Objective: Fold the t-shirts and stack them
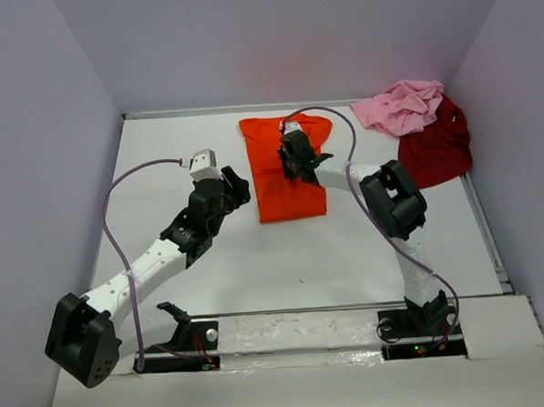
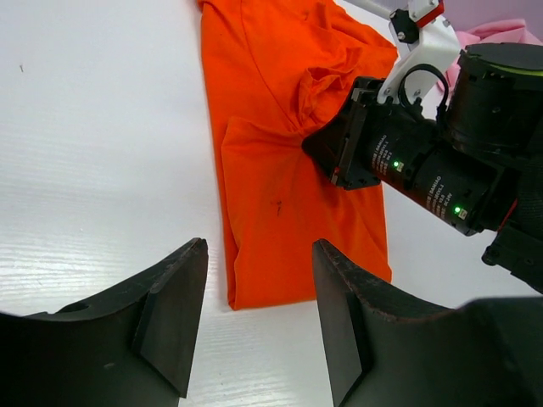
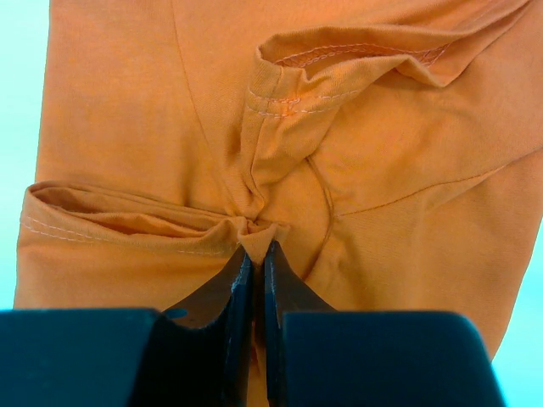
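Note:
The orange t-shirt (image 1: 285, 189) lies folded lengthwise as a long strip at the table's centre back. My right gripper (image 3: 256, 248) is down on its middle, jaws shut on a pinched ridge of the orange cloth (image 3: 259, 233), which puckers around the fingertips. In the top view that gripper (image 1: 291, 163) sits over the shirt's upper half. My left gripper (image 1: 237, 185) hovers just left of the shirt, open and holding nothing; its wrist view shows the orange t-shirt (image 2: 280, 195) beyond the fingers (image 2: 174, 305). The pink t-shirt (image 1: 399, 106) and dark red t-shirt (image 1: 436, 149) lie crumpled at the back right.
Grey walls enclose the white table (image 1: 184, 263) on three sides. The right arm's elbow (image 1: 395, 202) rises right of the orange shirt. A purple cable (image 1: 117, 202) loops off the left arm.

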